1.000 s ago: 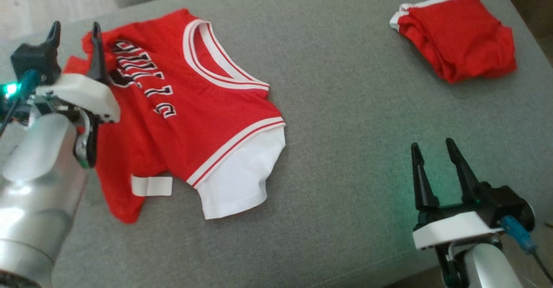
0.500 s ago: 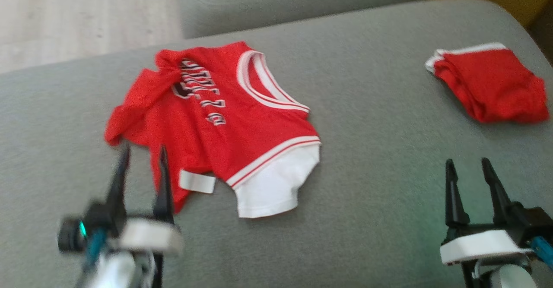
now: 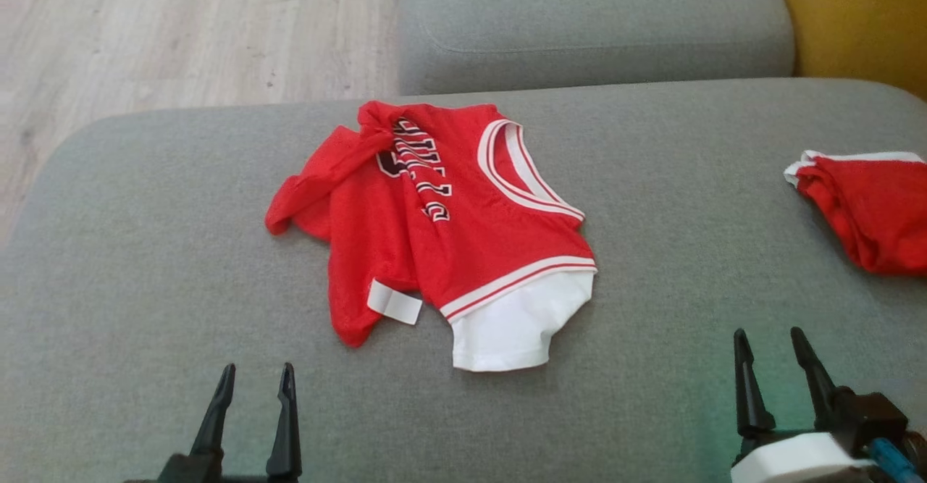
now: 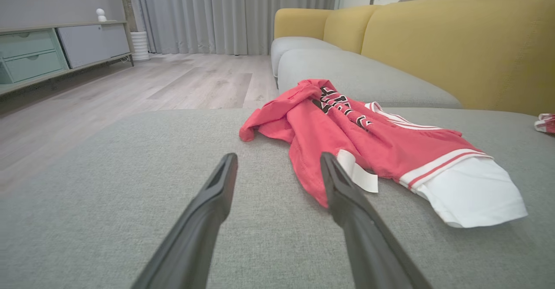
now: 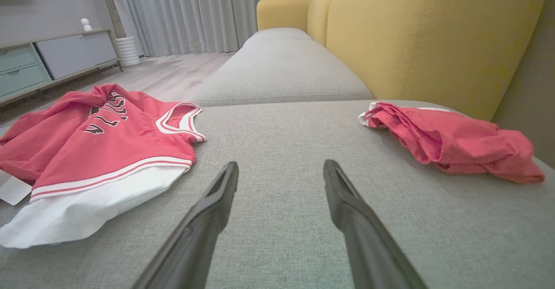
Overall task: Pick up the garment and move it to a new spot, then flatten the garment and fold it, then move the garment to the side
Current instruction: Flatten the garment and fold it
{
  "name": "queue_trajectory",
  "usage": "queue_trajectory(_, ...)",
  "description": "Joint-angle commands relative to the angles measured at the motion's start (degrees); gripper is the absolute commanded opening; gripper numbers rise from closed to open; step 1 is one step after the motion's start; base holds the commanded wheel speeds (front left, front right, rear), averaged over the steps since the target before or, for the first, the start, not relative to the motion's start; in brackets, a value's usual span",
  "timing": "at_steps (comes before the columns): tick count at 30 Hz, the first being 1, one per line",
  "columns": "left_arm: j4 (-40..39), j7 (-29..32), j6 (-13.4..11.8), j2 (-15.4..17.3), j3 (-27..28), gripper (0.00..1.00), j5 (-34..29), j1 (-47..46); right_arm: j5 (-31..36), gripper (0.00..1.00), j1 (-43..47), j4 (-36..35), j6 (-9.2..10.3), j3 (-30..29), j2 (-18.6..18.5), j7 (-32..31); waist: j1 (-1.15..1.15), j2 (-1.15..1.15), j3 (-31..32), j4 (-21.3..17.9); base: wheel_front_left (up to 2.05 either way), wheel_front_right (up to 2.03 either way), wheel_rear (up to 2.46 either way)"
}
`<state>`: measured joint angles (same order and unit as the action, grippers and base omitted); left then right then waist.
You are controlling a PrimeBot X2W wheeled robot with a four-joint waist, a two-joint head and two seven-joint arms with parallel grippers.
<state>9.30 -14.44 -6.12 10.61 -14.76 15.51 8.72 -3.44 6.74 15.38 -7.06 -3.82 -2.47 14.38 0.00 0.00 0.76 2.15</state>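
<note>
The garment [image 3: 434, 229] is a red jersey with white trim, black lettering and a white sleeve. It lies crumpled in the middle of the grey sofa seat [image 3: 145, 266], its left end bunched up. My left gripper [image 3: 258, 367] is open and empty at the near edge, a short way in front of the garment's lower left corner. In the left wrist view the garment [image 4: 368, 137] lies just beyond and right of the left gripper [image 4: 278, 157]. My right gripper [image 3: 768, 332] is open and empty at the near right; its wrist view shows the garment [image 5: 99, 141] to the left of the right gripper [image 5: 282, 164].
A second red garment with white trim [image 3: 865, 208] lies folded at the seat's right end. Another grey seat cushion [image 3: 579, 27] adjoins at the back, with the yellow backrest [image 3: 854, 19] on the right. Wooden floor [image 3: 145, 34] lies beyond the seat's left edge.
The head camera has shifted its aim. My left gripper has drawn back from over the garment's left end to the near edge, staying open. The garment lies where it was.
</note>
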Motion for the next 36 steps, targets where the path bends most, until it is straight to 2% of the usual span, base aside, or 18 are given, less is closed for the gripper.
queue_trajectory(1, -1.23, -0.55, 0.81, -0.52, 3.0, 1.0, -0.88, -1.72, 0.07, 1.0, -0.83, -1.26, -0.43, 1.63, -0.41, 0.62, 0.0, 0.0, 0.36, 0.45, 0.0, 0.0, 0.0)
queue_trajectory(4, -0.49, -0.55, 3.18, -2.42, 5.32, 1.0, -2.72, -1.07, -0.24, 1.0, -1.06, -0.61, -0.43, 2.14, -0.41, 0.62, 0.0, 0.0, 0.6, 0.83, 0.0, 0.0, 0.0)
queue_trajectory(12, -0.29, -0.55, 6.22, -4.79, 8.32, 1.0, -5.79, -1.06, -2.12, 1.0, -1.91, -1.37, -0.43, 2.93, -0.41, 0.62, 0.0, 0.0, 0.8, 0.91, 0.0, 0.0, 0.0)
queue_trajectory(18, -0.11, -0.55, 8.72, -5.31, 5.84, 1.0, -8.57, -2.88, -7.35, 1.0, -4.25, -0.66, -0.43, 6.68, -0.41, -0.16, 0.0, 0.0, 0.23, 0.72, 0.0, 0.0, 0.0)
queue_trajectory(21, 2.3, -0.55, 9.8, -5.47, 3.39, 1.0, -10.01, -5.54, -11.36, 1.0, -6.62, -0.33, -0.43, 10.82, -0.41, -4.5, 0.0, 0.0, -0.52, 0.9, 0.0, 0.0, 0.0)
queue_trajectory(25, 7.39, 0.36, 10.27, -5.69, 1.21, 1.0, -11.44, -10.71, -18.05, 1.0, -9.34, -0.69, -0.43, 15.55, -0.41, -13.5, 0.0, 0.0, -3.07, 1.03, 0.0, 0.0, 0.0)
queue_trajectory(30, 13.57, 2.33, 10.45, -6.23, -0.64, 1.0, -12.16, -17.38, -25.08, 1.0, -12.72, 0.27, -0.43, 18.96, -0.41, -22.68, 0.0, 0.0, -6.96, 1.15, 0.0, 0.0, 0.0)
queue_trajectory(36, 18.54, 3.02, 9.72, -6.51, -1.62, 1.0, -12.79, -22.66, -31.28, 1.0, -15.8, 0.35, -0.43, 22.05, -0.41, -28.67, 0.0, 0.0, -10.03, 1.13, 0.0, 0.0, 0.0)
